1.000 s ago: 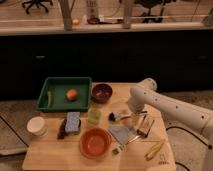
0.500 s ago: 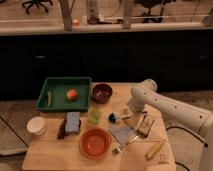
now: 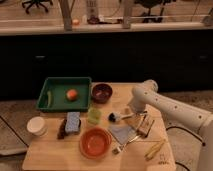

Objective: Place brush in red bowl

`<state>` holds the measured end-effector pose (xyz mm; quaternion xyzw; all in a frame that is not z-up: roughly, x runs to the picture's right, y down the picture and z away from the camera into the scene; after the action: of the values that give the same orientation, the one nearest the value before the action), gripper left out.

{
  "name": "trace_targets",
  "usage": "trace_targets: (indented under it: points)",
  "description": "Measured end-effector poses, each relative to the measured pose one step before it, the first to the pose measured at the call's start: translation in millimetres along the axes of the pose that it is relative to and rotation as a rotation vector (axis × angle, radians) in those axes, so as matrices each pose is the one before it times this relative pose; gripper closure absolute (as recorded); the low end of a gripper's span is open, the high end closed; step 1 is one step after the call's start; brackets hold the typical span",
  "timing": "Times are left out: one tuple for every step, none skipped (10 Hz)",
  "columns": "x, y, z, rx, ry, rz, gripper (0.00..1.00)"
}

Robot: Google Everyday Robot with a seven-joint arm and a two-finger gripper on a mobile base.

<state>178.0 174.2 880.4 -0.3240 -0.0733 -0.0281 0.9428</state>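
I've only got the one cam here. It looks down from high up across the whole light wooden table [image 3: 50, 152] toward the dark back wall [image 3: 100, 55], fairly far off. The gripper [image 3: 129, 114] sits right of centre.

Next to no change is recorded. The gripper [image 3: 127, 112] is found where it was, low over the right part of the tabletop [image 3: 47, 152], at the handle of the brush [image 3: 114, 118]. No shift of the brush can be made out.
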Motion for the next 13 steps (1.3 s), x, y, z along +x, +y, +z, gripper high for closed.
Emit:
trace_targets:
  points:
    - [1.61, -0.23, 1.36, -0.00175, -0.00220, 0.00653, 0.29]
    - [2.00, -0.47, 1.17, -0.00046, -0.00191, 0.00696, 0.37]
    - [1.40, -0.47, 1.27, -0.00095, -0.00224, 0.00683, 0.44]
    - [1.93, -0.81, 0.56, -0.00035, -0.00263, 0.00826, 0.56]
    - [1.95, -0.31, -0.05, -0.00108, 0.00020, 0.00521, 0.66]
    - [2.36, 0.15, -0.55, 0.00139, 0.00259, 0.00069, 0.76]
    - [3.16, 0.89, -6.52, 0.01019, 0.00570, -0.00333, 0.88]
    - [1.05, -0.14, -8.71, 0.00872, 0.00230, -0.00213, 0.94]
    - [1.47, -0.05, -14.00, 0.01069, 0.00001, 0.00052, 0.96]
    - [2.02, 1.46, -11.38, 0.00457, 0.00221, 0.00024, 0.96]
    - [3.39, 2.49, -7.05, 0.00502, 0.00226, 0.00229, 0.96]
    - [1.60, 2.46, -3.71, -0.00054, 0.00259, -0.00209, 0.96]
    - [-0.16, 0.06, -4.17, 0.00374, -0.00035, -0.00429, 0.96]
